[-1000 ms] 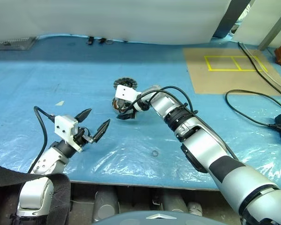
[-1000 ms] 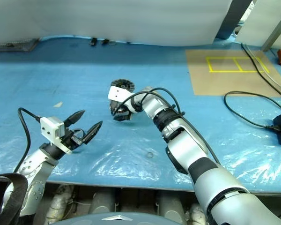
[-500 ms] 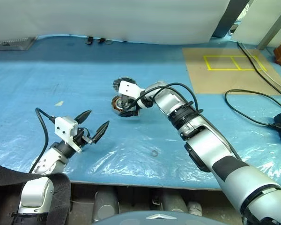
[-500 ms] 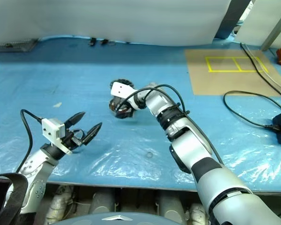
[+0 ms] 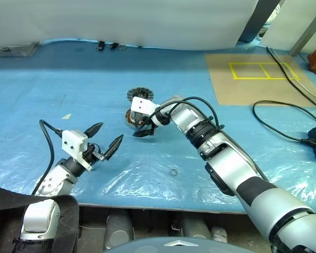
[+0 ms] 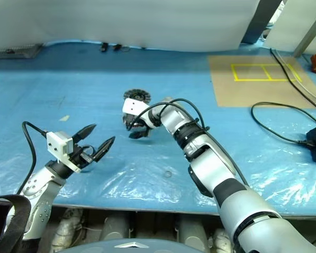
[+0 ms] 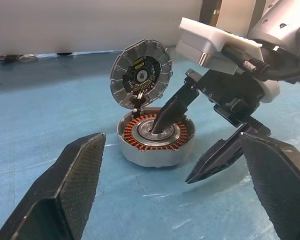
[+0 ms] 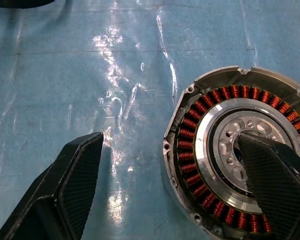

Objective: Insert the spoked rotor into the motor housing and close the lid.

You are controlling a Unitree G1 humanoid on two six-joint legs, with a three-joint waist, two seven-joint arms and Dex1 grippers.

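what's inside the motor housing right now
A ring of copper windings around a pale metal centre in the motor housing. One finger of the open right pincer reaches into that centre, covering part of it. The lid stands open behind.

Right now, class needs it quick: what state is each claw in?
Left claw: open, holding nothing.
Right claw: open, holding nothing, one finger over the motor housing centre.

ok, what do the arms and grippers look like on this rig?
Both arms are silver-grey metal with black joint bands. The left gripper and right gripper each carry two black, pointed fingers with cross-hatched inner faces, below a white boxy wrist block. A black cable loops along each forearm.
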